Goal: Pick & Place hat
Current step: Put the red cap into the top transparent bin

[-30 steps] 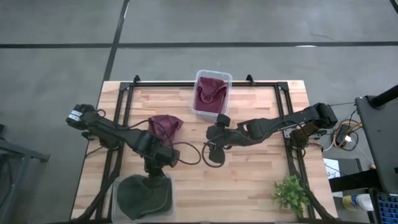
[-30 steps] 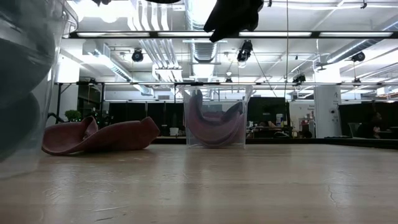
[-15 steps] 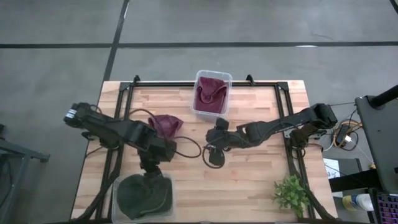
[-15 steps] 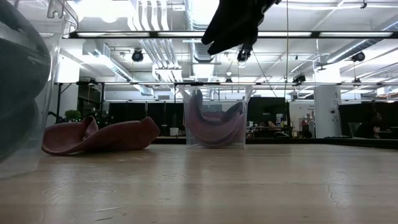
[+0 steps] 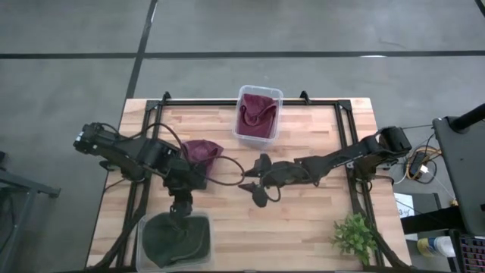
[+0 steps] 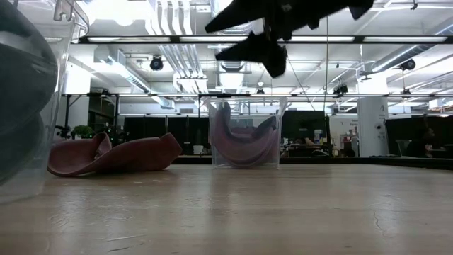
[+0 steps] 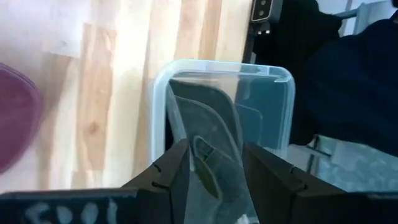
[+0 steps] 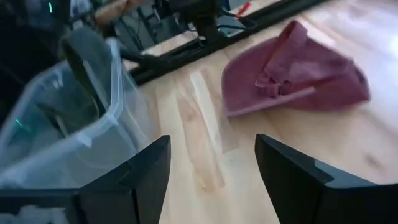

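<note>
A maroon hat [image 5: 201, 152] lies flat on the wooden table, left of centre; it also shows in the low view [image 6: 113, 154] and the right wrist view [image 8: 298, 71]. A dark green hat [image 5: 178, 239] sits in the clear bin [image 5: 206, 220] at the near edge. My left gripper [image 5: 182, 206] hangs part open well above that bin's far rim, and its wrist view looks down on the green hat [image 7: 208, 134]. My right gripper [image 5: 256, 189] hovers open over the table's middle, fingers pointing toward the maroon hat, well apart from it.
A second clear bin [image 5: 259, 114] at the far edge holds another maroon hat [image 6: 244, 138]. A small green plant [image 5: 354, 235] stands at the near right corner. Bare wood lies between the two grippers and along the near right part of the table [image 5: 303, 227].
My right gripper has turned from pointing steeply down to pointing more level toward the table's left, and its wrist has swung out toward the right. My left arm has drawn its elbow back toward the left, while its gripper stays over the near bin's far rim.
</note>
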Tool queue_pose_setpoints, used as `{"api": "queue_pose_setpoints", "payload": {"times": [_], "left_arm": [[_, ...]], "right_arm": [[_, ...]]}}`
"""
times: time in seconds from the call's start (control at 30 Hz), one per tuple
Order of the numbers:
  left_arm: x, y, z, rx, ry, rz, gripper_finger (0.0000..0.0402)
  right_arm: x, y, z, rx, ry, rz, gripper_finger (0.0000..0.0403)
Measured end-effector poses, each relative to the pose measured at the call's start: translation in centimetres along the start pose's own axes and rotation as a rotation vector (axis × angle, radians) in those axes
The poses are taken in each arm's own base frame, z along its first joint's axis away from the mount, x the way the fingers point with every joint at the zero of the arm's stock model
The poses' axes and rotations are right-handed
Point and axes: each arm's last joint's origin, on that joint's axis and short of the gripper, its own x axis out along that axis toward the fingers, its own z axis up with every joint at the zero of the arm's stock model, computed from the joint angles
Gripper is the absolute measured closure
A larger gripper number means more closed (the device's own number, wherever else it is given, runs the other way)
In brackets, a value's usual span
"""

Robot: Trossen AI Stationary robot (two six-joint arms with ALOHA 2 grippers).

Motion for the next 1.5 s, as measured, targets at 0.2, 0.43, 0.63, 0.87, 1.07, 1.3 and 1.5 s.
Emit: {"api": "queue_pose_setpoints", "payload": {"times": [0.2, 0.43, 0.63, 0.87, 1.07, 1.3, 1.5], "left_arm": [[-0.2, 0.6, 0.3, 0.100, -0.042, 0.085, 0.0262], [-0.8, 2.5, 1.6, 0.276, -0.160, 0.362, 0.0262], [-1.0, 4.7, 3.3, 0.398, -0.146, 0.483, 0.0262], [0.2, 7.8, 6.0, 0.408, -0.069, 0.628, 0.0262], [2.7, 9.4, 7.1, 0.515, 0.160, 0.778, 0.0262], [6.1, 10.4, 8.9, 0.693, 0.358, 0.902, 0.0262], [8.5, 11.0, 10.1, 0.350, 0.311, 0.871, 0.0262]], "right_arm": [[0.0, -1.3, -1.4, 0.162, -0.006, -0.024, 0.0177], [-0.1, -1.7, -2.3, 0.127, 0.013, -0.050, 0.0179], [-0.3, -1.1, -3.0, 0.064, 0.032, -0.034, 0.0179], [-0.4, -1.3, -3.6, 0.000, 0.049, -0.036, 0.0179], [-0.5, -1.7, -4.4, -0.042, 0.073, -0.048, 0.0179], [-0.7, -2.1, -5.3, -0.059, 0.098, -0.058, 0.0179], [-0.8, -2.4, -6.0, -0.022, 0.117, -0.066, 0.0179]]}}
